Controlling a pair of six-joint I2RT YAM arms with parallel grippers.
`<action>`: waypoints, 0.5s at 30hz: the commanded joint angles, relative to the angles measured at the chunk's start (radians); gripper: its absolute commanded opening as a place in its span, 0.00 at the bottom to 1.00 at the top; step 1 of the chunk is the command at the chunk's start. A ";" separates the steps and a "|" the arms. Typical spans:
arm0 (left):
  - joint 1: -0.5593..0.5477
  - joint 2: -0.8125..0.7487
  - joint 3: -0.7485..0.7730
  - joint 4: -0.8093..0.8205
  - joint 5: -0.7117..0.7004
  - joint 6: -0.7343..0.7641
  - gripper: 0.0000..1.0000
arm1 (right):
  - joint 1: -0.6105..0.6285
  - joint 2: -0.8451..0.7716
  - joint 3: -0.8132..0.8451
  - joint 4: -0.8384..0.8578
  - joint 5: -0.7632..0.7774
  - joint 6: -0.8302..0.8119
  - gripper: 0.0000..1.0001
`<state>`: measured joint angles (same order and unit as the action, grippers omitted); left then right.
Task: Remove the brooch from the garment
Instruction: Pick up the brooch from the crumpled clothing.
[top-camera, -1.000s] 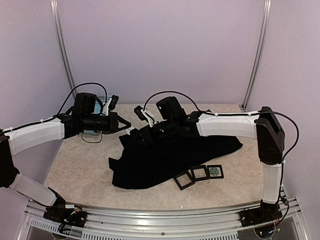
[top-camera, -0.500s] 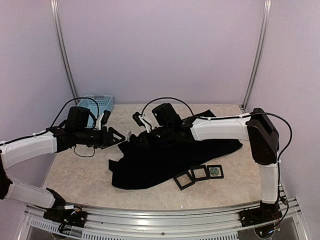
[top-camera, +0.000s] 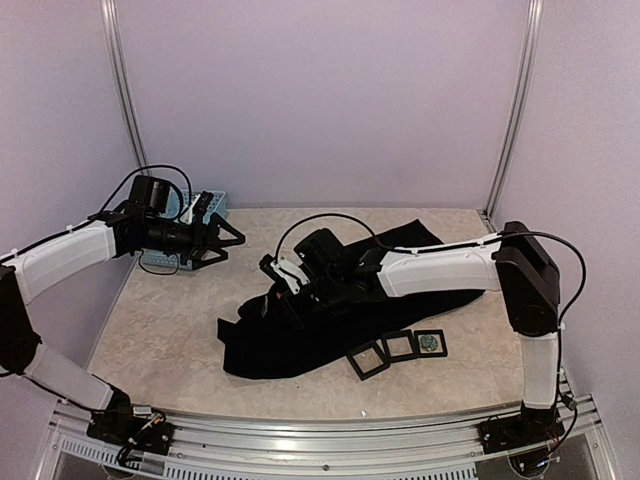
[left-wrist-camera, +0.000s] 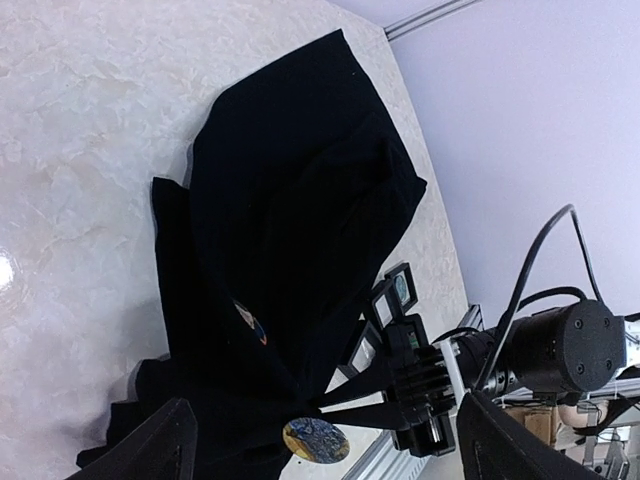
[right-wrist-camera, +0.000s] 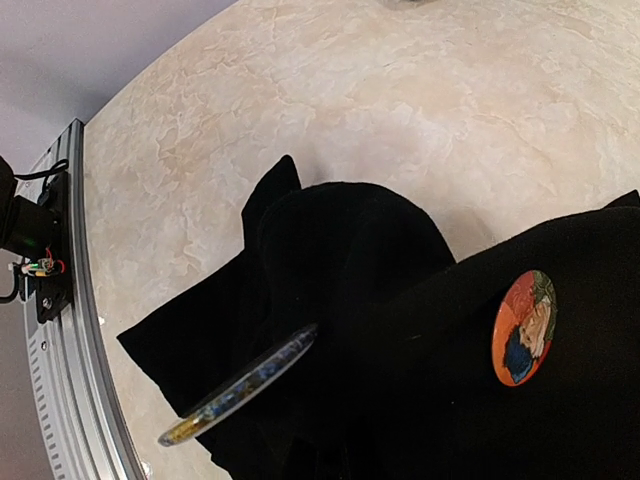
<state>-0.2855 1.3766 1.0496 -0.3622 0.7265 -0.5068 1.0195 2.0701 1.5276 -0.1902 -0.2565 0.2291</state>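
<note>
Left gripper (top-camera: 228, 248): raised clear of the table (top-camera: 160, 340), jaws spread wide, nothing between them. In its wrist view the fingers (left-wrist-camera: 165, 445) stand at the two lower corners. The basket (top-camera: 220, 205) lies directly behind and beside it. The garment (top-camera: 330, 335) lies well apart, ahead of and below its jaws.

Right gripper (top-camera: 272, 298): down on the near-left part of the garment, jaws closed. A blue brooch (left-wrist-camera: 315, 440) sits at its fingertips, touching them. In the right wrist view this blue brooch (right-wrist-camera: 240, 385) shows edge-on, tilted up off the cloth. Whether the jaws pinch the brooch itself or the cloth beside it cannot be told; black fingers merge with black fabric.

Orange brooch (right-wrist-camera: 523, 328): lies flat on the garment, near the right gripper and off to one side of its tip, not touched.

Three frames (top-camera: 400, 345): in a row on the table, at the garment's near edge, nearer the camera than the right gripper and clear of its forearm.
</note>
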 joint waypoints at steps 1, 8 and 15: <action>-0.026 0.054 0.022 -0.092 0.014 0.012 0.90 | 0.015 -0.068 -0.045 0.030 -0.009 0.036 0.03; -0.078 0.041 0.004 -0.118 -0.069 -0.044 0.93 | 0.019 -0.204 -0.146 0.063 0.118 0.083 0.44; -0.171 0.067 0.080 -0.287 -0.172 -0.108 0.95 | 0.012 -0.319 -0.245 0.041 0.340 0.117 0.55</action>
<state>-0.4168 1.4284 1.0622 -0.5190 0.6380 -0.5728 1.0294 1.7992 1.3266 -0.1478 -0.0795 0.3134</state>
